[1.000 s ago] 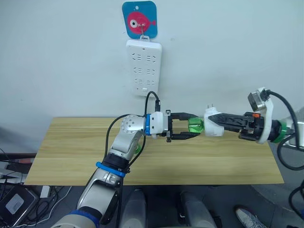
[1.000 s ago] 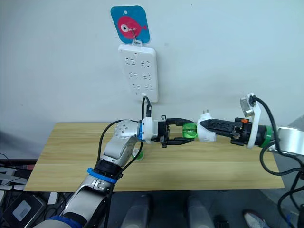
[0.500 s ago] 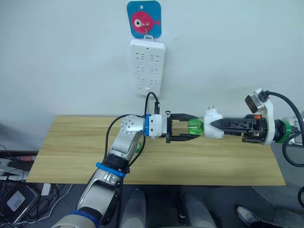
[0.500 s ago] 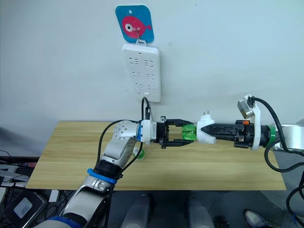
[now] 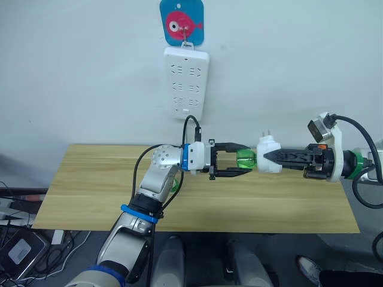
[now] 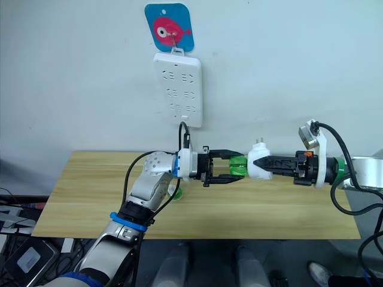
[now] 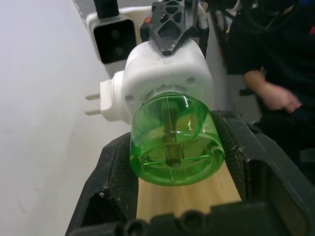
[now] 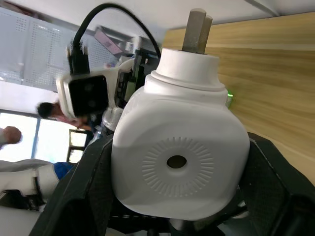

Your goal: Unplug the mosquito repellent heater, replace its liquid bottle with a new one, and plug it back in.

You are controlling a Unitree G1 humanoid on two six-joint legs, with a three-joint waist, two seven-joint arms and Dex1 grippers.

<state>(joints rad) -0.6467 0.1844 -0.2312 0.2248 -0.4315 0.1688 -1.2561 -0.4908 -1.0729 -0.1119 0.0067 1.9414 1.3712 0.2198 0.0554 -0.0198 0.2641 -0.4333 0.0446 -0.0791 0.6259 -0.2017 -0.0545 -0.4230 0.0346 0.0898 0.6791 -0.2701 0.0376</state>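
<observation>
Green bottle [image 5: 246, 160], seated in the white heater [image 5: 268, 156], sits between the left claw [image 5: 237, 161] fingers; right claw [image 5: 267, 156] grips the heater, both held above the worktop [image 5: 90, 191].

We count one mosquito repellent heater [image 5: 269, 155] with two metal prongs [image 5: 264, 134], and one green liquid bottle [image 5: 245, 159] at its end. A second green item [image 6: 175, 192] sits behind the left arm; we cannot tell what. One power strip [image 5: 187, 83], one fish hanger [image 5: 181, 22], one table [image 5: 90, 191], two claws: left [image 5: 242, 161], right [image 5: 267, 155].
</observation>
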